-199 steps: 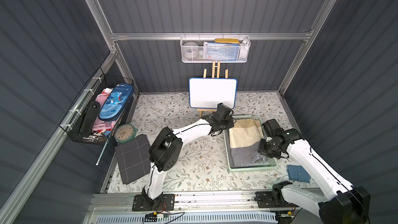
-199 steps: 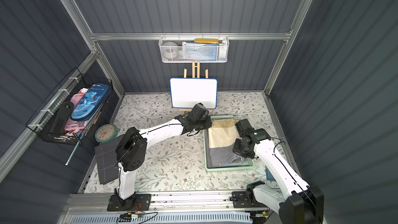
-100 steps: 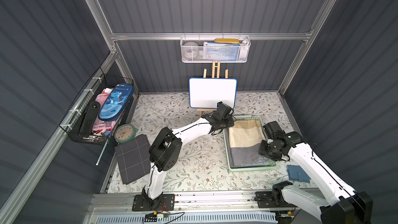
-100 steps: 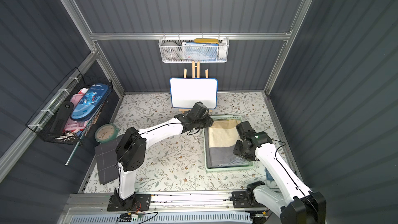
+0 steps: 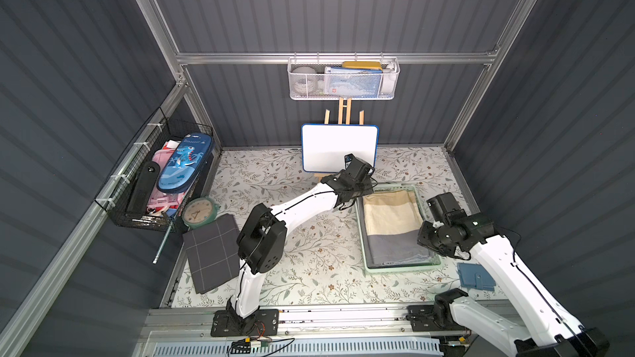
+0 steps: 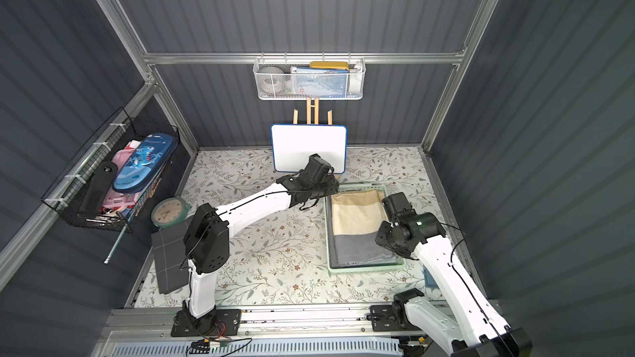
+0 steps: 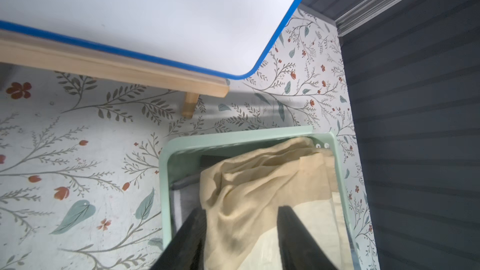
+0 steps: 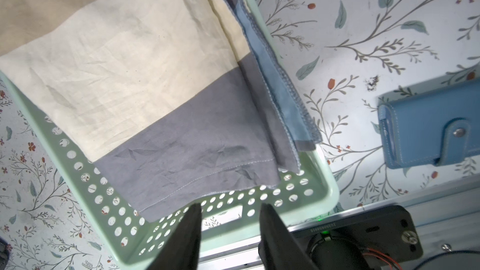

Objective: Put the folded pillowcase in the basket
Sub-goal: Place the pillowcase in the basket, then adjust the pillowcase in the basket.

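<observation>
Hovering above folded pillowcase (image 5: 391,221) lying inside basket (image 5: 398,268), holding left pincer (image 7: 241,209) and right pincer (image 8: 230,205) partly spread, gripping nothing.

The folded pillowcase (image 5: 391,221), banded tan, cream and grey, was laid inside the shallow mint-green perforated basket (image 5: 402,268) on the floral tabletop (image 5: 326,252), one hemmed edge draped over the rim.

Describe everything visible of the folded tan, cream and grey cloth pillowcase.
The folded pillowcase is thin, creased cloth banded tan, cream and grey, with a blue stitched layer along one side. It lies flat inside the mint-green perforated plastic basket, its tan end bunched, the blue edge draped over a rim. The open left gripper straddles the tan end.
</observation>
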Action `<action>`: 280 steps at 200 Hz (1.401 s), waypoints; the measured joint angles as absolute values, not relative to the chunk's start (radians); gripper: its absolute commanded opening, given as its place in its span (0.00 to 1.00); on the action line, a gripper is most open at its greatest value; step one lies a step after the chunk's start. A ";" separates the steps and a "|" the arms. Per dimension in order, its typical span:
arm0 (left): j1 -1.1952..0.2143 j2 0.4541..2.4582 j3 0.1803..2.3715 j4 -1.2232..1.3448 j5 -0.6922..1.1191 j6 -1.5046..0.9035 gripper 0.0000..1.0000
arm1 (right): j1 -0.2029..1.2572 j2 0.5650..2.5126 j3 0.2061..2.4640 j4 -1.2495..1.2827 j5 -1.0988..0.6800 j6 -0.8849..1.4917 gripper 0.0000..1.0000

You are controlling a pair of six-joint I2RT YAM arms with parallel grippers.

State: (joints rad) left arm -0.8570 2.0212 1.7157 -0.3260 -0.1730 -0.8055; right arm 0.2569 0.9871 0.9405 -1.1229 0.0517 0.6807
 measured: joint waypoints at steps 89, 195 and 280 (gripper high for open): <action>-0.933 2.019 1.718 -0.231 -0.130 -0.788 0.31 | 0.252 1.205 0.840 -0.919 0.137 0.745 0.12; -0.908 2.151 1.613 -0.165 -0.068 -0.865 0.32 | 0.203 1.373 0.796 -0.819 0.011 0.764 0.09; -0.887 1.943 1.607 -0.203 -0.192 -0.848 0.47 | 0.207 1.053 0.849 -0.851 -0.040 0.672 0.27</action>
State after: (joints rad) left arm -0.8871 1.9434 1.6073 -0.2031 -0.1925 -0.8482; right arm 0.2073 1.0531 0.8494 -0.8509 -0.0402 0.6724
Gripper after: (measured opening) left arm 0.413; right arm 0.248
